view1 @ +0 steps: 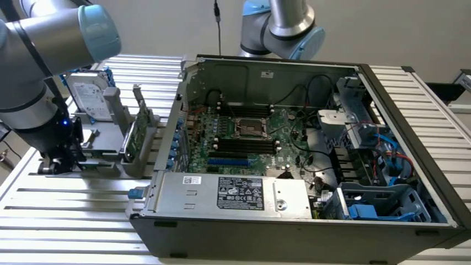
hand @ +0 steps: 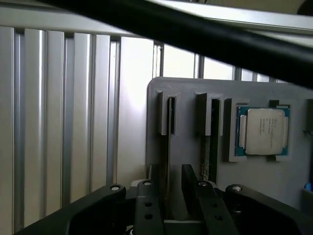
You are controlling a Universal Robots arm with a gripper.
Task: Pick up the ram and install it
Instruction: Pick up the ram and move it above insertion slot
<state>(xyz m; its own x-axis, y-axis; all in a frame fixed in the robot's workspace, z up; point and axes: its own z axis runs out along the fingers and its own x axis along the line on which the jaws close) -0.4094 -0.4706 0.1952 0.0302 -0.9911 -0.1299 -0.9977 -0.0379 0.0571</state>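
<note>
Wrist view: open claw (hand: pixel 168 198) astride ram (hand: pixel 169 147)

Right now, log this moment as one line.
tool: open, low over gray holder | ram: upright in holder slot, not gripped | computer case: open

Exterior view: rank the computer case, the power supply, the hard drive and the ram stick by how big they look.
1. computer case
2. power supply
3. hard drive
4. ram stick, seen nearly edge-on, so it looks slim

exterior: high, angled down, wide | wrist: close, looking down | shared: grey holder (view1: pixel 112 127) (hand: pixel 188 87)
</note>
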